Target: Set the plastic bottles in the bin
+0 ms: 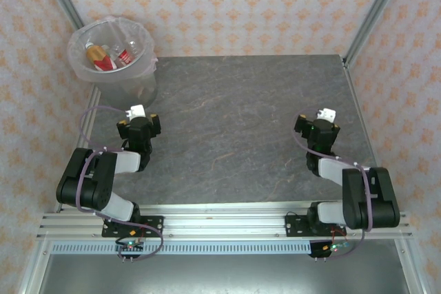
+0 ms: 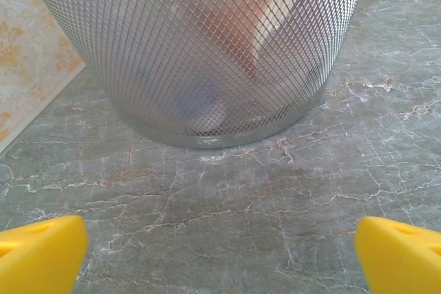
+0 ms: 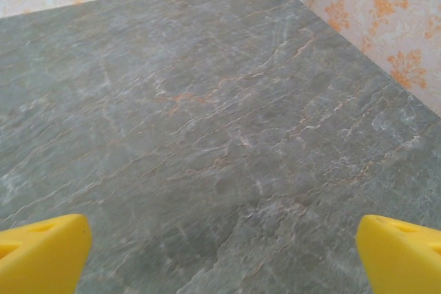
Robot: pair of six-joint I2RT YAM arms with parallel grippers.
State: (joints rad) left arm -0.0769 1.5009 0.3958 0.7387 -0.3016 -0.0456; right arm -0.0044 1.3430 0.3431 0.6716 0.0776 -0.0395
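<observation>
The left gripper and right gripper gape empty; the round silver mesh bin holding clear plastic bottles stands just ahead of the left one.

A flat grey stone-patterned tabletop, veined with pale and rust lines, is being enclosed on three sides by cream wallpapered walls printed with orange floral motifs. Silver aluminium posts are being shown at its far corners, and a ribbed aluminium rail along its near edge.
</observation>
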